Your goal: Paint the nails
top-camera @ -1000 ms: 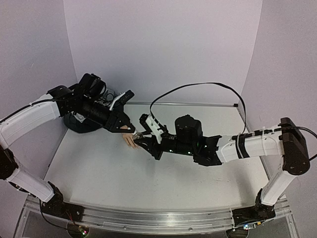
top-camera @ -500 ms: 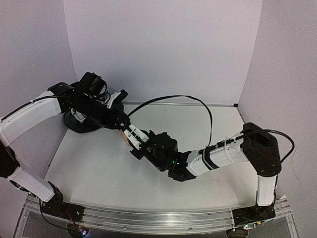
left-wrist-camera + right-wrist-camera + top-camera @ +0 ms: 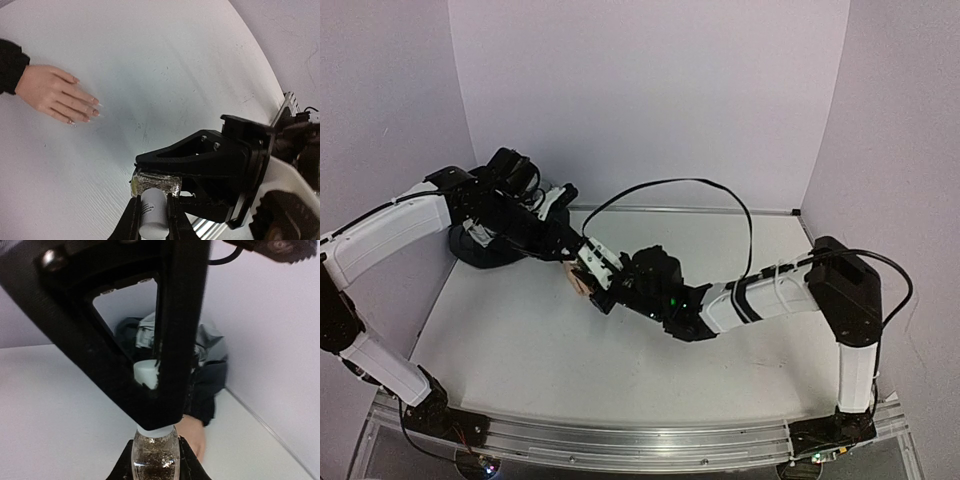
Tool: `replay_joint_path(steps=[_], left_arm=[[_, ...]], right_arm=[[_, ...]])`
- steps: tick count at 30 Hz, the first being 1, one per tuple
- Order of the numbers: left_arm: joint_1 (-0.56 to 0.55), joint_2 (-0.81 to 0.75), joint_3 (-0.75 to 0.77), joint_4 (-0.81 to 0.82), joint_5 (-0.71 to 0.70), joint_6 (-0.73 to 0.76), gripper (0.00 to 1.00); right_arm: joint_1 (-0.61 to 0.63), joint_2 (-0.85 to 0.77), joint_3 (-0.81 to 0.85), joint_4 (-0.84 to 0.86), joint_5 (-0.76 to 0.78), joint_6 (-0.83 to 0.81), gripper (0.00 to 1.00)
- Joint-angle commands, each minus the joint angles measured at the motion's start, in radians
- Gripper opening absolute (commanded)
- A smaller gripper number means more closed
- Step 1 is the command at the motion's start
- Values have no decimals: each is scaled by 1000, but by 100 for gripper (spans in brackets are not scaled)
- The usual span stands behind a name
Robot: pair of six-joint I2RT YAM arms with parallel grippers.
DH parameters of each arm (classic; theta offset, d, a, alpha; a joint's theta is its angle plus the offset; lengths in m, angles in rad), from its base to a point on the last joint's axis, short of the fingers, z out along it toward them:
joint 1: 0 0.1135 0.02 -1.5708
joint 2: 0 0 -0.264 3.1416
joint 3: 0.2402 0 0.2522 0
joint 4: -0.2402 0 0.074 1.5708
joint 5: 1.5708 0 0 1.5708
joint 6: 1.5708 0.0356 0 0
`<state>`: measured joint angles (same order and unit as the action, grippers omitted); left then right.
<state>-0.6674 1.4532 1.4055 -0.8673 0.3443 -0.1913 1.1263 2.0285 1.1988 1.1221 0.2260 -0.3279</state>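
One: At the bottom of the left wrist view, what is held by the left claw [image 3: 152, 207]?

Two: The white cap [image 3: 152, 224] is pinched between its two fingers. The cap is seen touching the top of the bottle [image 3: 156, 183], so it is judged to be still on.

One: How is the bottle held?

Two: It is pinched low down by the right claw [image 3: 156, 462], and it is stood upright in the right wrist view.

One: Where are the nails [image 3: 95, 106] found?

Two: They are at the tips of the mannequin hand [image 3: 47, 90], which is laid flat on the table [image 3: 190, 65]. From the cap they are seen at about 11 o'clock, well apart from it.

One: Which way is the hand pointed?

Two: Its long line is run from the dark sleeve [image 3: 9, 65] at 9 o'clock toward about 4 o'clock.

One: Which arm is nearer?

Two: From above, both claws are crowded just beside the hand, so that cannot be told. The cap is judged to be the part that paints, so the left claw must be carried toward 11 o'clock once the cap is freed.
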Motion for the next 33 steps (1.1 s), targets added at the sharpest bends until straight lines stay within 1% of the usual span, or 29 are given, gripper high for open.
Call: replay_joint_path(steps=[1, 3, 7, 9, 10, 14, 16, 20, 23, 24, 26, 27, 29, 30, 33], left_arm=[[-37, 2, -30, -1, 263, 177, 0], [-38, 8, -35, 0, 349, 265, 0], [-55, 16, -36, -16, 469, 393, 0], [-74, 18, -29, -28, 490, 439, 0], [-85, 19, -23, -35, 488, 457, 0], [-98, 25, -8, -80, 538, 529, 0], [-98, 25, -1, -105, 546, 556, 0], [-98, 18, 17, -128, 546, 575, 0], [-98, 12, 38, -129, 503, 553, 1], [-98, 9, 47, -128, 474, 536, 4], [-97, -5, 62, -127, 426, 510, 14], [-97, -21, 63, -107, 395, 486, 22], [-90, -58, 52, -69, 329, 443, 34], [-87, -83, 39, -40, 298, 417, 42], [-61, -187, -16, 50, 168, 335, 59]], right_arm=[[-114, -220, 65, 57, -573, 244, 0], [-161, -237, 69, 41, -793, 331, 0], [-219, -222, 126, 43, -1216, 523, 0], [-222, -214, 148, 57, -1348, 602, 0], [-221, -214, 152, 82, -1388, 645, 0], [-222, -203, 167, 262, -1520, 870, 0], [-221, -204, 169, 304, -1550, 931, 0], [-222, -202, 164, 307, -1537, 963, 0], [-222, -190, 156, 306, -1502, 964, 0], [-221, -190, 150, 306, -1483, 958, 0], [-224, -198, 131, 303, -1442, 936, 0], [-227, -206, 114, 299, -1417, 921, 0], [-243, -227, 64, 288, -1362, 882, 0], [-252, -237, 42, 278, -1333, 860, 0], [-271, -281, -14, 157, -1211, 724, 0]])
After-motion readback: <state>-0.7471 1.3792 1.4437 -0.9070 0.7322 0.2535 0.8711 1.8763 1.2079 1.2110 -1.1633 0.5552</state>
